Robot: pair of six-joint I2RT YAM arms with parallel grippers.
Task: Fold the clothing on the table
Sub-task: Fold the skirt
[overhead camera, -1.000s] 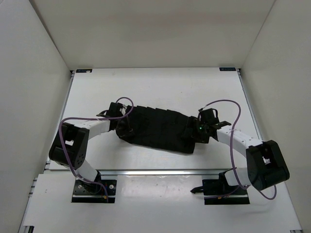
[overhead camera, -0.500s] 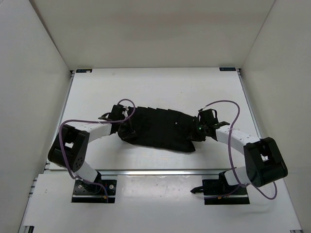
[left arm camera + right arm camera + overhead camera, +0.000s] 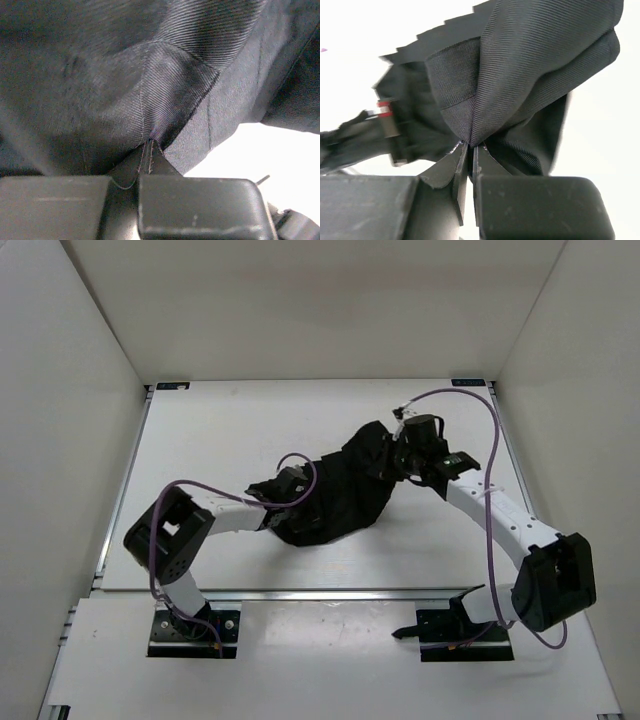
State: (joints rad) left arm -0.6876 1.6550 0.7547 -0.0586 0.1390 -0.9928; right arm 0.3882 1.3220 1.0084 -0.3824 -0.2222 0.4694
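The clothing (image 3: 340,490), a limp black garment, is bunched near the middle of the white table (image 3: 200,430). My right gripper (image 3: 397,455) is shut on its right end and holds that end raised toward the back; in the right wrist view a pinched fold of the clothing (image 3: 520,75) fans out above the right gripper (image 3: 470,147). My left gripper (image 3: 290,502) is shut on the left end, low by the table. The left wrist view is filled by the clothing (image 3: 150,75), with cloth caught at the left gripper (image 3: 149,146).
White walls enclose the table on three sides. A metal rail (image 3: 330,593) runs along the near edge, with both arm bases in front of it. Purple cables (image 3: 470,400) loop over each arm.
The right gripper shut on the right end and lifted it up and back. The left gripper carried its end rightward toward the middle, so the spread clothing is now bunched.
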